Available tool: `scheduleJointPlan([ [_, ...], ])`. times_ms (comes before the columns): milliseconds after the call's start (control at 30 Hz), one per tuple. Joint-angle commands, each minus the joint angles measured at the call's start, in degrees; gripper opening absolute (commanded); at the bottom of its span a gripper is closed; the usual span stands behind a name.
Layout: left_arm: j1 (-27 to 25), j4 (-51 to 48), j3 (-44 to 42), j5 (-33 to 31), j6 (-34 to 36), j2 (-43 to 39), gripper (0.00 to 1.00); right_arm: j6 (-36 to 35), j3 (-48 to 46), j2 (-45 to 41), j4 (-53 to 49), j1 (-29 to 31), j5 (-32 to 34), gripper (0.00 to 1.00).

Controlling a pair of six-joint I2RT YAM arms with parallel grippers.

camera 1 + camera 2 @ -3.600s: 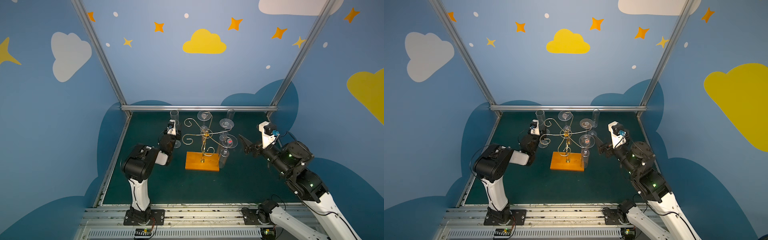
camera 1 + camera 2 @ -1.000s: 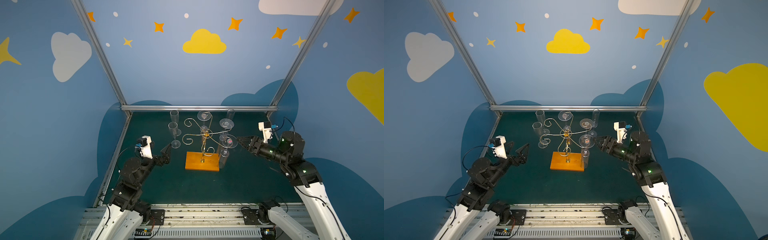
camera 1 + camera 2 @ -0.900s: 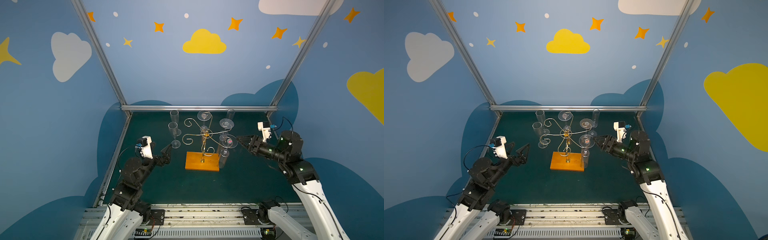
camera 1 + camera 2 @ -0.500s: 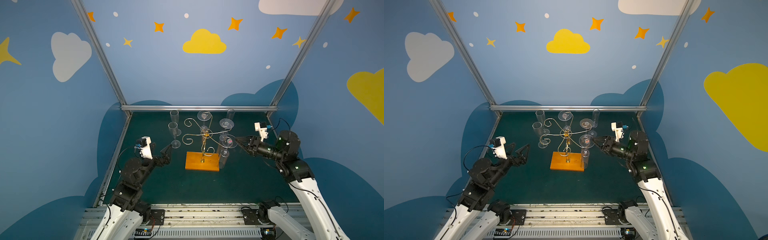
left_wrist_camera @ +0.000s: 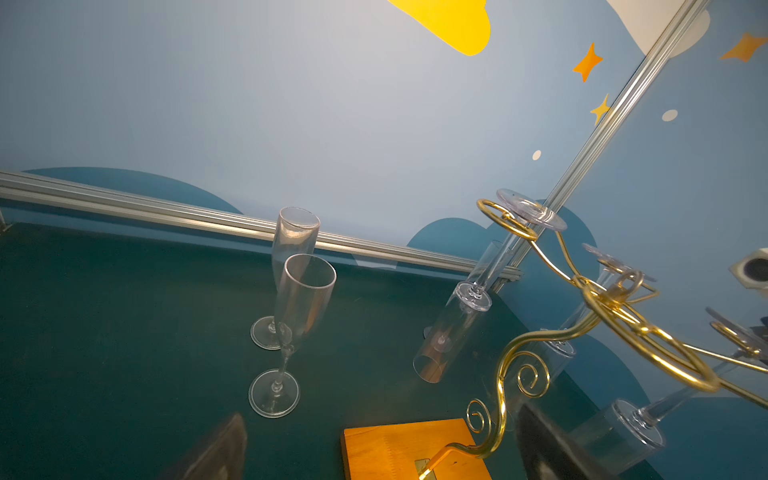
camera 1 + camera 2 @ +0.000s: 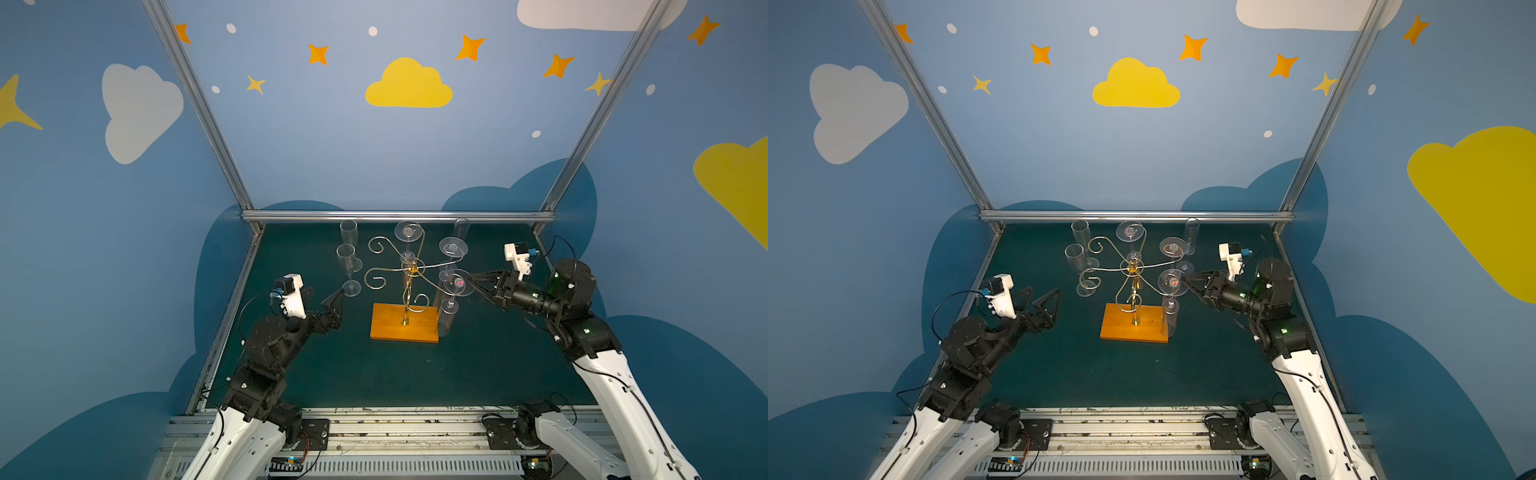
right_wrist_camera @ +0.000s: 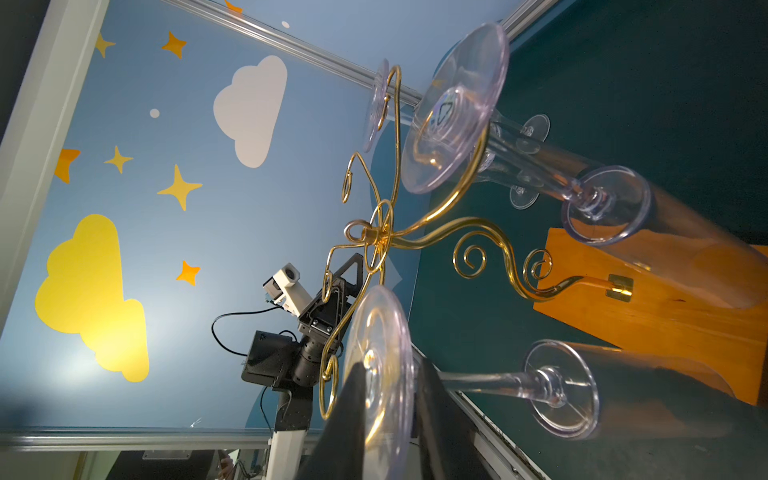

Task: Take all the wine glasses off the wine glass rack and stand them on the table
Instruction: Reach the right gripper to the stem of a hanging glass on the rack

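Wine glass rack (image 6: 409, 274): three wine glasses (image 6: 408, 230) hung, three on the worktop (image 6: 374, 374).
Left tool (image 6: 1040, 295) spread; right tool (image 6: 469, 276) narrow around one foot (image 7: 380, 374), grip unclear.

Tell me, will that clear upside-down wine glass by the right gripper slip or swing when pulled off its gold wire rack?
Probably slippery: the clear upside-down wine glass looks smooth, and the right gripper straddles only its thin foot. It may swing, as the long bowl hangs below. The thin gold wire rack might flex.
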Motion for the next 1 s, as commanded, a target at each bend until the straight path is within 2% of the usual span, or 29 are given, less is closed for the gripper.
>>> scheduleJointPlan([
  [0, 0.0, 1.6, 0.0, -0.2, -0.2, 0.0, 0.99, 0.5, -0.6, -0.1, 2.5, -0.2, -0.9, 0.19],
  [367, 0.1, 1.1, -0.5, -0.9, -0.7, -0.8, 0.99, 1.2, -0.8, -0.6, 3.1, -0.2, -0.9, 0.00],
  [533, 0.1, 0.6, -0.2, -0.9, -0.9, -1.3, 1.00, 4.0, -1.9, -1.0, 5.3, -0.2, -1.1, 0.00],
  [767, 0.1, 0.4, -0.6, -1.2, -1.6, -1.7, 0.99, 14.7, -3.5, -2.4, 13.5, -0.1, -1.2, 0.00],
  [967, 0.0, 0.3, -0.6, -1.5, -1.9, -1.6, 0.99, 20.7, -3.2, -4.4, 15.3, 0.0, -0.8, 0.00],
])
